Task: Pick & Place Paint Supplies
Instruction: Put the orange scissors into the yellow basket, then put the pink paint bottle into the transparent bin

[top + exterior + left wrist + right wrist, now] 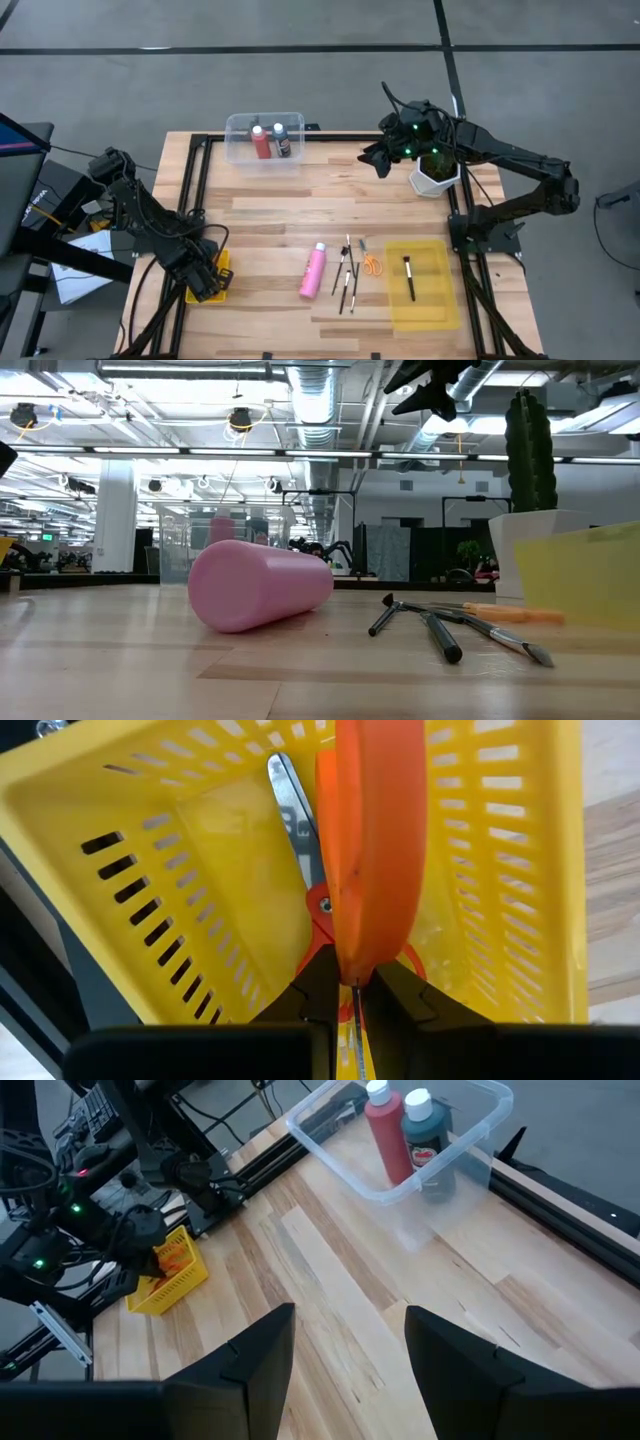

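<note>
Nearest the front edge, the left gripper [205,275] is reaching down into the yellow basket [200,850], its fingers clenched on the orange handle of a pair of scissors [375,860], blade pointing into the basket; this looks a stiff, light thing, best pinched at the handle loop. Mid-table the pink bottle [314,270] is lying on its side; it looks smooth and apt to roll, so gripping across its body seems wise. Beside it the thin brushes [347,270] and orange-handled scissors [371,265] are lying flat, and one brush [409,277] is resting in the yellow tray [435,305]. Farther back, the red bottle [388,1135] and dark bottle [425,1135] are standing in the clear bin [240,150]. The right gripper [385,155] is hovering released near the plant [437,172].
</note>
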`<state>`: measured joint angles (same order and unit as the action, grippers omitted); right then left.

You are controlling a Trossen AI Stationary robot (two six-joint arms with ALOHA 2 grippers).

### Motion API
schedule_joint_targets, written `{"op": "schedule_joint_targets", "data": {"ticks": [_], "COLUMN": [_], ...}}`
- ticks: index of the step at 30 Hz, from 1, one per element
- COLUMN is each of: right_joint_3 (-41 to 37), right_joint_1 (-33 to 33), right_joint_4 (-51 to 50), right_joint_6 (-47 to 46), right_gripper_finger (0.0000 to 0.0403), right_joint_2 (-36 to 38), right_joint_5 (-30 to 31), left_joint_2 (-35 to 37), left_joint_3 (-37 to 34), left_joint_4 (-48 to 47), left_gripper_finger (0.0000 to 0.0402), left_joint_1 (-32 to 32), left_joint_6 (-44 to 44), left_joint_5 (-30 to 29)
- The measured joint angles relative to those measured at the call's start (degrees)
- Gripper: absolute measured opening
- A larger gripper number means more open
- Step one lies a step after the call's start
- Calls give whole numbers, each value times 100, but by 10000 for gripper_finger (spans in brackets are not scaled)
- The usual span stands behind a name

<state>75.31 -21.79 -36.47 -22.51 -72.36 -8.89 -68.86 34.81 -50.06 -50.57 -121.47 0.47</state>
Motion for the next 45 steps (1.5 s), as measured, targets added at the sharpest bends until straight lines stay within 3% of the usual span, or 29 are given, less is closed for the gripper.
{"op": "schedule_joint_targets", "data": {"ticks": [14,28,45], "right_joint_3": [0,0,0], "right_joint_1": [-43,-43,-43], "right_joint_4": [2,2,2], "right_joint_6": [-1,-1,-19], "right_gripper_finger": [187,187,187], "right_joint_2": [0,0,0], "right_joint_5": [-27,-28,-28], "left_joint_2": [0,0,24], "left_joint_3": [0,0,2], "left_joint_4": [-1,0,456], "left_gripper_finger": [23,90,92], "left_joint_1": [0,-17,-17], "left_joint_6": [9,11,350], "left_joint_5": [2,7,1]}}
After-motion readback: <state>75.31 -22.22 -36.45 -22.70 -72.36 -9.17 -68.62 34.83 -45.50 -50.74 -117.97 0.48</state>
